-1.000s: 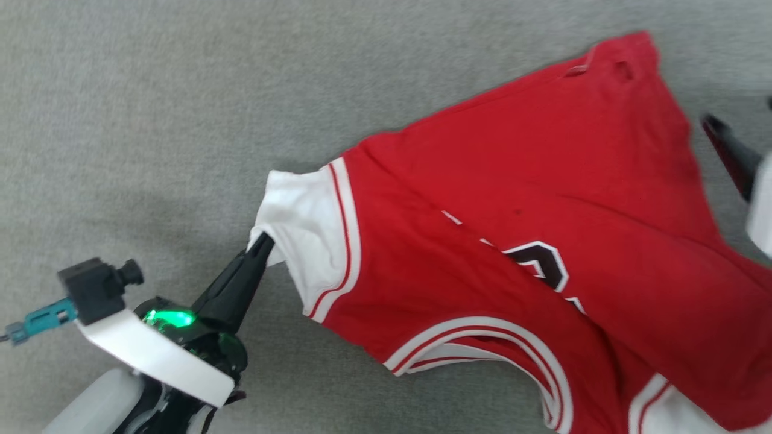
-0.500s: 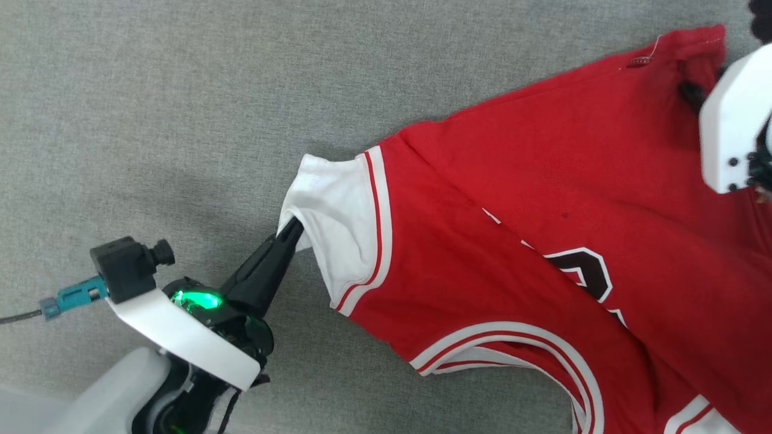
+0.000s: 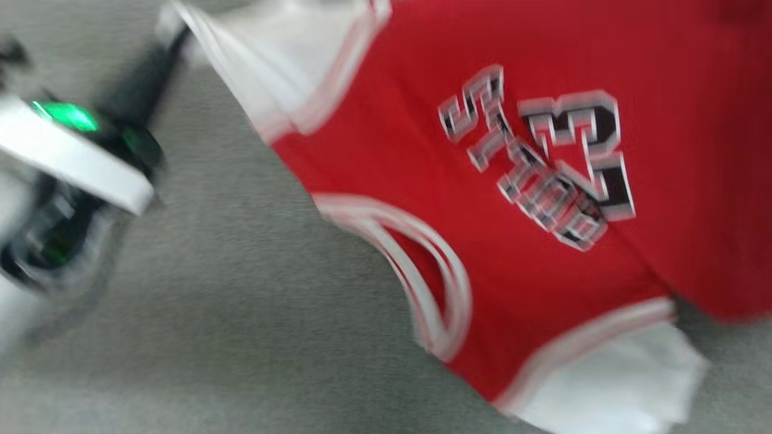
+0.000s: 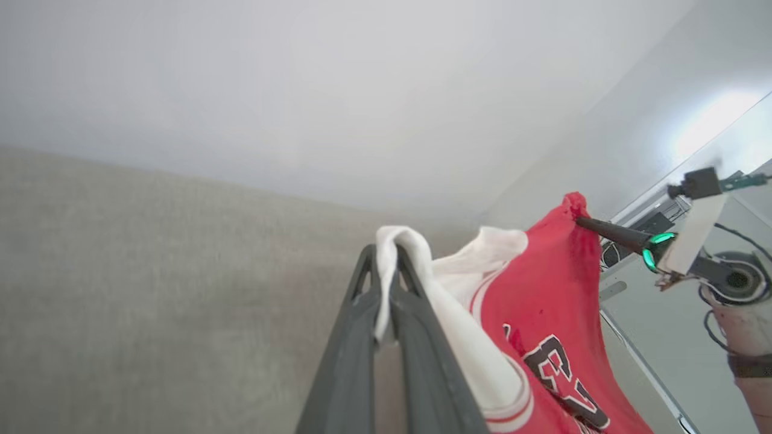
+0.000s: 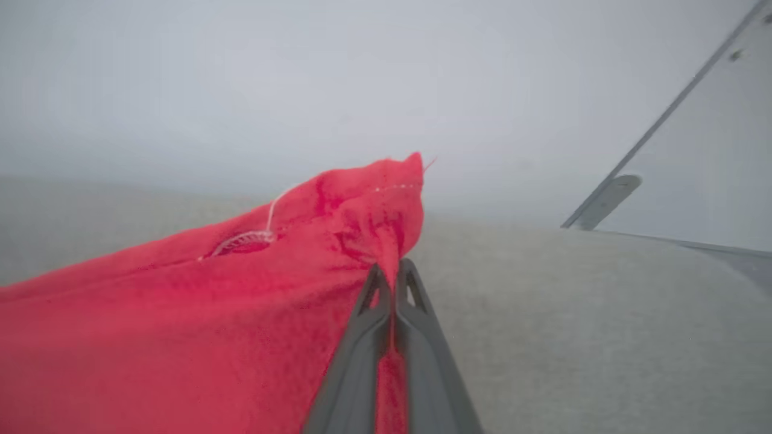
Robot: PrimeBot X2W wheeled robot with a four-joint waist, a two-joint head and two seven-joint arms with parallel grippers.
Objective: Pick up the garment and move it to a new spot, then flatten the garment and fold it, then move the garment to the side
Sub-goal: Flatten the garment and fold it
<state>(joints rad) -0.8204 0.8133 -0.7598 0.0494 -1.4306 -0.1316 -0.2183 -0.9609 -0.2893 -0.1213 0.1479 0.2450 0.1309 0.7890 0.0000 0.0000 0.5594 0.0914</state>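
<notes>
The garment is a red jersey with white sleeves, striped trim and a black, white-outlined print; the head view of it is blurred. My left gripper is at the upper left, shut on the edge of a white sleeve. In the left wrist view its fingers pinch that white sleeve, and the garment stretches away to my right gripper, which grips a red corner. The right wrist view shows my right gripper shut on the hem corner of the garment.
A grey fabric surface lies under the garment. A pale wall rises behind it. A white panel with a metal fitting stands at the right of the right wrist view.
My right gripper has shut on the red hem corner. The head camera has swung, so the whole picture shifted and blurred. The garment now spreads between both grippers with more of its print in view.
</notes>
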